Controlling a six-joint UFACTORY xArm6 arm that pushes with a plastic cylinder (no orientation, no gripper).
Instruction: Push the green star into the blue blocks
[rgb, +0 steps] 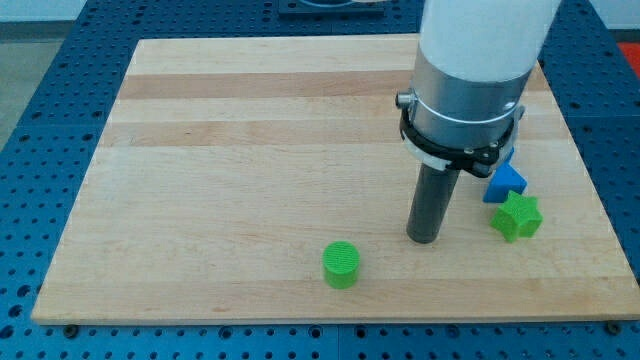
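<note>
Camera view: I see a wooden table (250, 150) with a few small blocks and my arm coming down from the view's top.
Green star: the green star (517, 216) sits near the table's right edge, low in the view.
Blue blocks: one blue block (506, 182) with a pointed top sits just above the star. A bit more blue (507, 158) peeks out behind my arm, so I think there are two, but I cannot see the second one well.
How far along: the star looks like it is touching the blue block or almost touching. I think the job is nearly done or done. Maybe one small push is left.
My tip: my tip (423, 239) rests on the table to the left of the star, near it but with a gap.
Gripper: I have no gripper, only a rod, so nothing is held.
Other block: a green round block (341, 264) sits apart, to the lower left of my tip.
</note>
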